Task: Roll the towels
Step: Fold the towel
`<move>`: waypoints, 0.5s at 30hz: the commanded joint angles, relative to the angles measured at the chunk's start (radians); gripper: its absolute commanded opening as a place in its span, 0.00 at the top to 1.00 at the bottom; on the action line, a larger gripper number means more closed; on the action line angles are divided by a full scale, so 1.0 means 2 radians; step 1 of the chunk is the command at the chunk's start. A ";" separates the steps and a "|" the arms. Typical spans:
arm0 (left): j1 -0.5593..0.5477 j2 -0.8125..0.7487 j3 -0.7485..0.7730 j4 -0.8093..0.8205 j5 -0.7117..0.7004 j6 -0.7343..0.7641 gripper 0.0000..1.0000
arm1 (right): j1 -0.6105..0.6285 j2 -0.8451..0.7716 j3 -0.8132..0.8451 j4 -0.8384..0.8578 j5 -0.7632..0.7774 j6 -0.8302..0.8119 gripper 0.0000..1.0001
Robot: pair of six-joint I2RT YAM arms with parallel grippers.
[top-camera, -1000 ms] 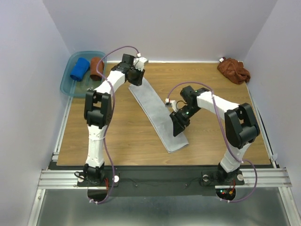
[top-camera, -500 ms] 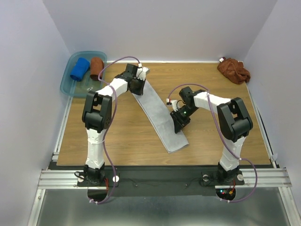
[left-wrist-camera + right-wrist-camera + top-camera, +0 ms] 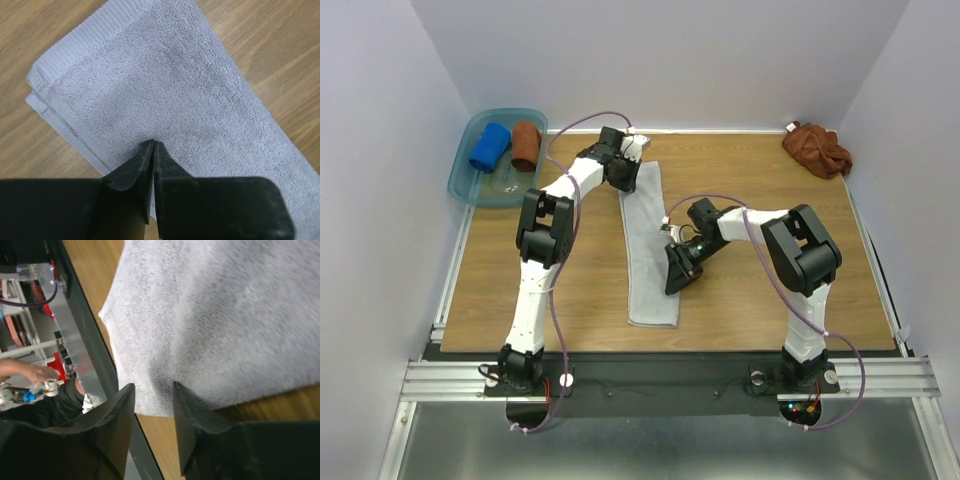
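Light grey towel [image 3: 645, 240] flat and stretched out, centre of the overhead view, running near-vertical from just below the left gripper down to lower centre; folded double at the far end per the left wrist view [image 3: 165, 85], ribbed hem toward upper left of that frame. Rust-brown towel [image 3: 817, 148] crumpled in a heap, upper right corner of the table, well apart from the grey one.

Left gripper [image 3: 624, 172] at the grey towel's top end, upper centre; fingers [image 3: 137, 170] pressed together with only a hairline gap, tips down on the terry, a small pucker of cloth at the tips; whether cloth is actually pinched, cannot tell. Right gripper [image 3: 676, 277] at the towel's right edge, a bit below centre; fingers [image 3: 112, 425] apart with a narrow gap, straddling the towel's edge near a corner, cloth lying between them but not squeezed.

Wood-grain tabletop [image 3: 550, 290], light brown, aluminium rail frame [image 3: 650, 375] along the bottom of the overhead view, arm bases bolted there. Plain pale walls [image 3: 670, 60] on three sides. Purple cables looping off both arms.

Translucent blue tub [image 3: 465, 180] upper left, off the table's left corner. Inside: a blue rolled towel [image 3: 489, 146] on the left and a brown rolled towel [image 3: 526, 145] just beside it on the right, both lying lengthwise.
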 commanded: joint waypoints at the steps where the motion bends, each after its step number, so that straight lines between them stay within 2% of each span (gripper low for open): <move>1: 0.005 -0.013 0.027 -0.011 -0.010 0.028 0.75 | 0.027 0.002 -0.001 0.032 -0.017 0.021 0.55; 3: 0.009 -0.062 0.014 -0.007 0.000 0.033 0.68 | 0.027 -0.022 -0.003 0.030 -0.014 0.022 0.51; 4: 0.011 -0.087 -0.025 0.003 0.005 0.035 0.64 | 0.026 -0.040 -0.007 0.030 -0.009 0.020 0.51; 5: 0.014 -0.150 -0.053 0.015 0.011 0.038 0.53 | 0.026 -0.056 -0.010 0.030 -0.009 0.020 0.50; 7: 0.018 -0.223 -0.121 0.074 0.038 0.048 0.34 | 0.026 -0.100 -0.022 0.029 -0.016 0.023 0.50; 8: 0.021 -0.297 -0.194 0.112 0.048 0.057 0.26 | 0.024 -0.110 -0.027 0.029 -0.021 0.025 0.50; 9: 0.021 -0.336 -0.232 0.130 0.071 0.067 0.25 | 0.024 -0.130 -0.031 0.030 -0.021 0.027 0.50; 10: 0.021 -0.372 -0.302 0.143 0.082 0.094 0.25 | 0.018 -0.137 -0.038 0.029 -0.020 0.027 0.51; 11: 0.018 -0.405 -0.329 0.147 0.093 0.110 0.24 | 0.013 -0.142 -0.039 0.029 -0.023 0.028 0.51; 12: 0.015 -0.463 -0.353 0.137 0.098 0.129 0.24 | 0.006 -0.146 -0.040 0.030 -0.025 0.030 0.51; 13: 0.009 -0.490 -0.394 0.125 0.101 0.169 0.25 | -0.010 -0.147 -0.034 0.029 -0.031 0.035 0.52; 15: -0.021 -0.557 -0.448 0.069 0.094 0.225 0.32 | -0.032 -0.134 -0.026 0.029 -0.047 0.046 0.55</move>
